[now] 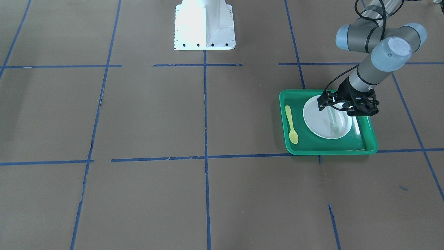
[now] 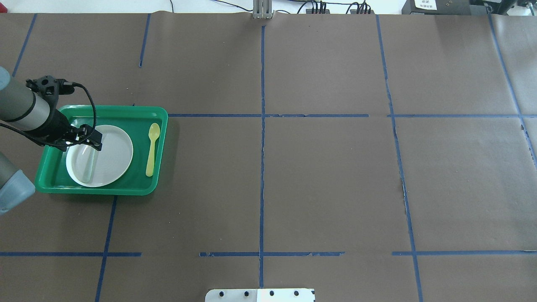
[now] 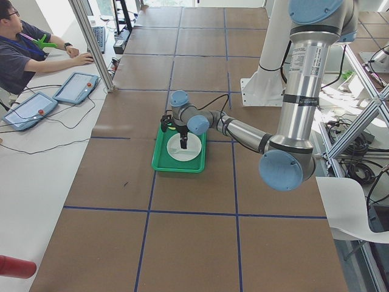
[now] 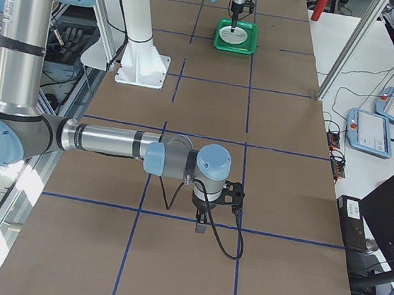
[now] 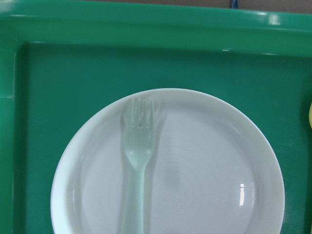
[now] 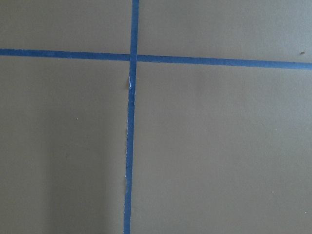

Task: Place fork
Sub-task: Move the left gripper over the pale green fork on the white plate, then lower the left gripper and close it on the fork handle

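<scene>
The fork (image 5: 139, 156) is pale and translucent and lies flat on the white plate (image 5: 214, 195), tines toward the plate's far rim. It also shows in the overhead view (image 2: 88, 163) and the front view (image 1: 334, 123), on the plate (image 2: 111, 153) inside the green tray (image 2: 161, 126). My left gripper (image 2: 82, 145) hangs just above the fork's handle end and looks open, with nothing in it. In the front view it (image 1: 338, 109) stands over the plate's robot-side edge. My right gripper (image 4: 202, 226) shows only in the exterior right view, low over bare table; I cannot tell its state.
A yellow spoon (image 2: 152, 149) lies in the tray beside the plate, on the side toward the table's middle. The white robot base (image 1: 204, 26) stands at the table's edge. Blue tape lines (image 6: 130, 122) cross the brown paper.
</scene>
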### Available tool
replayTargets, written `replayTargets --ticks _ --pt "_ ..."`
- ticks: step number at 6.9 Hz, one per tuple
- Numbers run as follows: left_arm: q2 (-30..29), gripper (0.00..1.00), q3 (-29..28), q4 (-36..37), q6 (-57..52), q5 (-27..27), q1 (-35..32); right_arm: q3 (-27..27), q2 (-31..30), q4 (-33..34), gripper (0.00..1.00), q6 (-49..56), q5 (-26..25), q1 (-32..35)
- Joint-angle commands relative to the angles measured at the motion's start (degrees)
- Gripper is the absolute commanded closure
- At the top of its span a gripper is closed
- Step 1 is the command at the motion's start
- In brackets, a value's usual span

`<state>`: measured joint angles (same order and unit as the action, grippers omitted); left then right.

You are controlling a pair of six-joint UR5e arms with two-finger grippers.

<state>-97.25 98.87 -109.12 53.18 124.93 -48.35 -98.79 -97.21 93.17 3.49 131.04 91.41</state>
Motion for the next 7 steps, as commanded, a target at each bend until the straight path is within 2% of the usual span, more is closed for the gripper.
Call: replayTargets --ticks 1,5,6,7 --pt "-0.05 0.0 -2.53 -0.83 -0.01 -1.35 1.06 0.0 0.0 0.0 0.0 0.02 0.0 0.0" --pt "-0.14 0.0 -6.15 -5.66 0.34 -1.35 1.68 0.0 0.0 0.0 0.0 -0.06 0.0 0.0" --pt "-0.14 0.03 -6.06 -5.66 0.52 -1.35 1.68 0.0 0.0 0.0 0.0 -0.06 0.0 0.0" --pt "-0.14 0.15 -5.63 -5.66 0.6 -1.35 1.68 0.0 0.0 0.0 0.0 -0.06 0.0 0.0"
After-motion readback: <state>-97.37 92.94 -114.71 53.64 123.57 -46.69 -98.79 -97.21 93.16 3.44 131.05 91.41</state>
